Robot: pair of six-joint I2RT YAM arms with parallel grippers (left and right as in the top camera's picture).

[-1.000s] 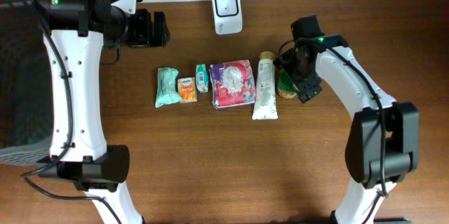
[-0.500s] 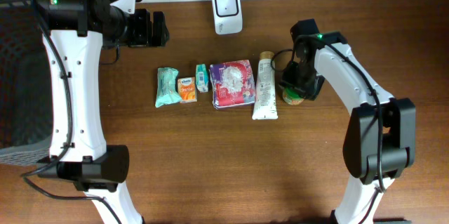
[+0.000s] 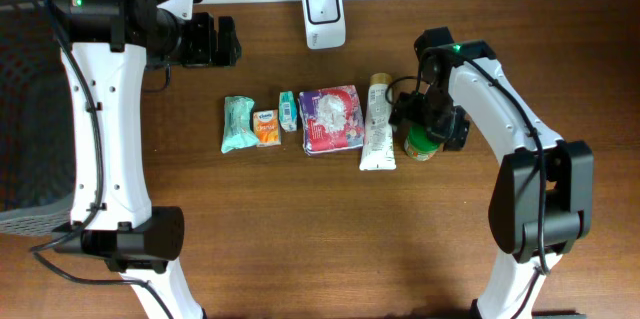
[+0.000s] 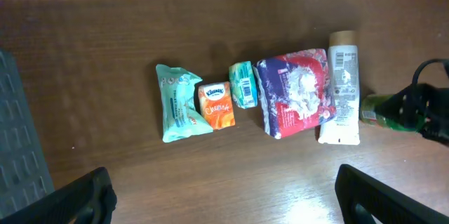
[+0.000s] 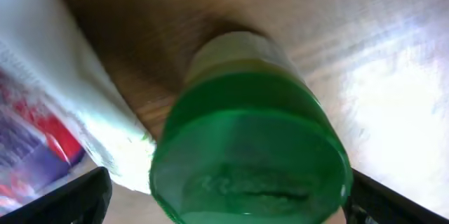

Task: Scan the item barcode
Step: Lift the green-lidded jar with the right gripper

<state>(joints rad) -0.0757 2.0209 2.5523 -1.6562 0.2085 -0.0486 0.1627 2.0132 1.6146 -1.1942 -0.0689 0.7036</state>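
A green bottle (image 3: 424,144) stands on the table just right of a white tube (image 3: 378,122). My right gripper (image 3: 432,124) hangs right over it. In the right wrist view the bottle's round green end (image 5: 249,161) fills the space between the two wide-apart fingers (image 5: 77,199), and the gripper (image 5: 224,199) is open. The white scanner (image 3: 324,2) stands at the back edge. My left gripper (image 3: 215,41) is raised at the back left, open (image 4: 224,196) and holding nothing.
A row of items lies mid-table: a teal pack (image 3: 237,124), an orange tissue pack (image 3: 266,128), a small teal box (image 3: 288,110) and a red-purple pack (image 3: 331,118). A dark mesh basket (image 3: 25,109) sits at the left.
My right gripper stayed wide open over the green bottle. The bottle has shifted a little toward the front right, away from the tube's cap end. The left arm has not moved.
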